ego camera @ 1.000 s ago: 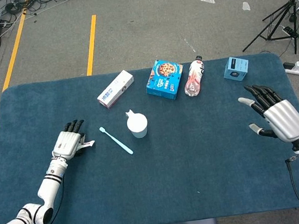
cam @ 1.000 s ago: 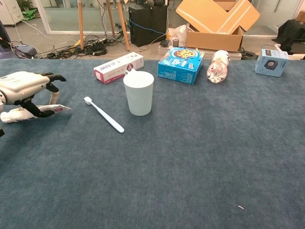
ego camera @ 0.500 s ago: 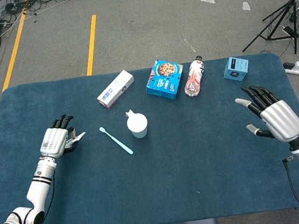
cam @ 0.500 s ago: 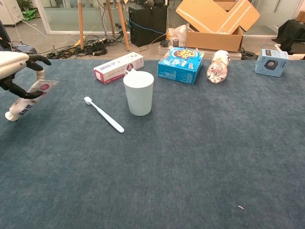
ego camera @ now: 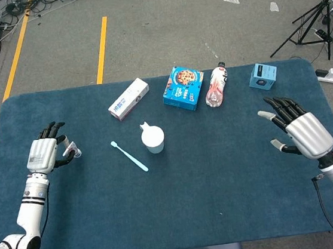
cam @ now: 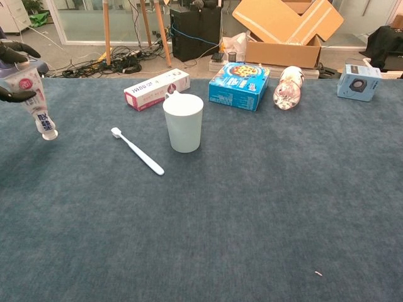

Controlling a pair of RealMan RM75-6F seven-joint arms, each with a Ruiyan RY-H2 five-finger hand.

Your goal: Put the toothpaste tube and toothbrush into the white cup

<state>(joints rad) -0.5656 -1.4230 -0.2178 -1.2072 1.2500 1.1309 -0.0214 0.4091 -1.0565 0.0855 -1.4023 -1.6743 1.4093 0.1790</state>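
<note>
My left hand (ego camera: 43, 154) is raised over the table's left side and grips the white toothpaste tube (cam: 38, 104), which hangs cap down; only the fingertips (cam: 14, 51) show at the chest view's left edge. The white cup (ego camera: 153, 139) (cam: 183, 122) stands upright near the table's middle. A light blue toothbrush (ego camera: 129, 156) (cam: 137, 150) lies flat just left of the cup. My right hand (ego camera: 297, 131) hovers open over the right side with fingers spread, holding nothing; it is outside the chest view.
Along the back of the blue table (ego camera: 182, 207) lie a white and pink box (ego camera: 128, 99), a blue cookie box (ego camera: 183, 87), a plastic bottle on its side (ego camera: 216, 85) and a small blue box (ego camera: 263, 76).
My left hand has lifted the toothpaste tube off the table and drawn back to the left; the tube swung from lying flat to hanging cap down. The right hand shifted slightly.
</note>
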